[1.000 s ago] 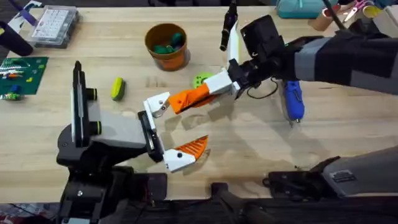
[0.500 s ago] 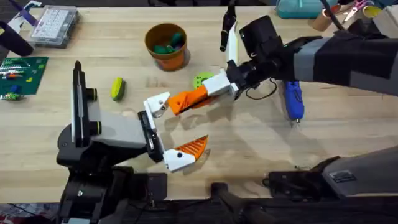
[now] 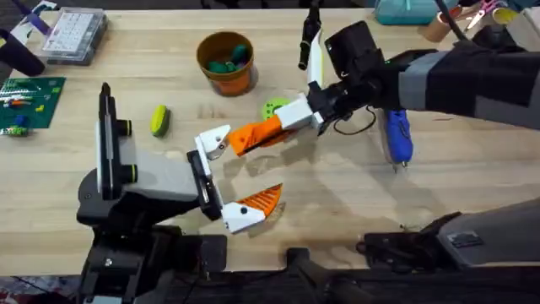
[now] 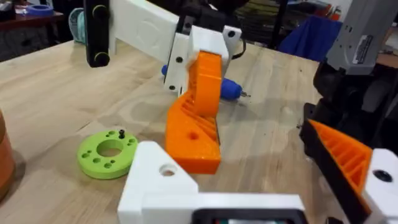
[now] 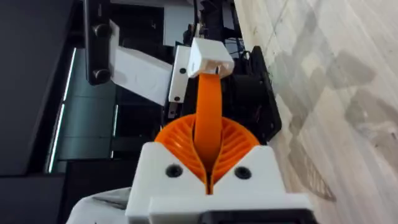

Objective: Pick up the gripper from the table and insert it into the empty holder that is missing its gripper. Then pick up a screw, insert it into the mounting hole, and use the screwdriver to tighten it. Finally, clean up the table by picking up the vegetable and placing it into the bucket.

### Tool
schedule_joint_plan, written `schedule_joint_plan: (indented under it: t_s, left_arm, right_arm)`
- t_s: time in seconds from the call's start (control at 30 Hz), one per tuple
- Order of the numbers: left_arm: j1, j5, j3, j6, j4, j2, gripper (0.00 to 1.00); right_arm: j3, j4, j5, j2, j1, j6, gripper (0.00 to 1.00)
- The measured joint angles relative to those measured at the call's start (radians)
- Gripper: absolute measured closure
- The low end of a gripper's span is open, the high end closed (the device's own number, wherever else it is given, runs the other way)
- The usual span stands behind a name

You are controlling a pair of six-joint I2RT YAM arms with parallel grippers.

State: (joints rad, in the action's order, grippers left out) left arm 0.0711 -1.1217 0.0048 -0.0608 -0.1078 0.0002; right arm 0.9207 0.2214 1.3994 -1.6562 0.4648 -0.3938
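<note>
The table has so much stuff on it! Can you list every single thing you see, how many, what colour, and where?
gripper finger piece: one, orange, mid-table, held against the holder
holder: one, white, on the left arm
vegetable: one, yellow-green, left of centre
bucket: one, orange-brown, far centre, green bits inside
ring disc: one, lime-green, behind the finger piece
screwdriver: one, blue, right side
compartment box: one, clear, far left
circuit board: one, green, left edge
table: one, light wood
right gripper: one, shut on the finger piece

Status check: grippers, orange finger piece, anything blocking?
Right gripper shut on orange ribbed finger piece, tip at plain white holder. Left gripper open. Nothing in the way.
</note>
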Motion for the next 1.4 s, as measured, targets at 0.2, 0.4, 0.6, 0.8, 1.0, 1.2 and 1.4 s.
schedule_joint_plan:
  t_s: [0.2,0.4,0.6,0.8,1.0,1.2,1.4]
  left_arm:
    - [0.0,0.0,0.0,0.0,0.0,0.0,0.01]
    - [0.0,0.0,0.0,0.0,0.0,0.0,0.01]
    - [0.0,0.0,0.0,0.0,0.0,0.0,0.01]
    - [0.0,0.013,0.0,0.001,0.003,0.0,0.01]
    - [0.0,0.026,0.0,0.001,0.004,0.0,0.01]
    - [-0.001,0.03,0.0,0.0,0.005,0.0,0.01]
    - [-0.004,0.041,0.0,-0.011,0.006,0.0,0.01]
  right_arm:
    - [0.0,0.0,0.0,0.0,0.0,-0.003,0.992]
    - [0.0,0.0,0.0,0.0,0.0,-0.003,0.992]
    - [0.0,-0.029,0.011,-0.022,0.0,-0.008,0.992]
    - [-0.002,-0.125,0.019,-0.035,0.001,-0.075,0.992]
    - [-0.002,-0.162,0.019,-0.036,0.004,-0.137,0.992]
    - [-0.002,-0.175,0.02,-0.048,0.008,-0.167,0.992]
    - [-0.002,-0.267,0.056,-0.098,0.023,-0.217,0.992]
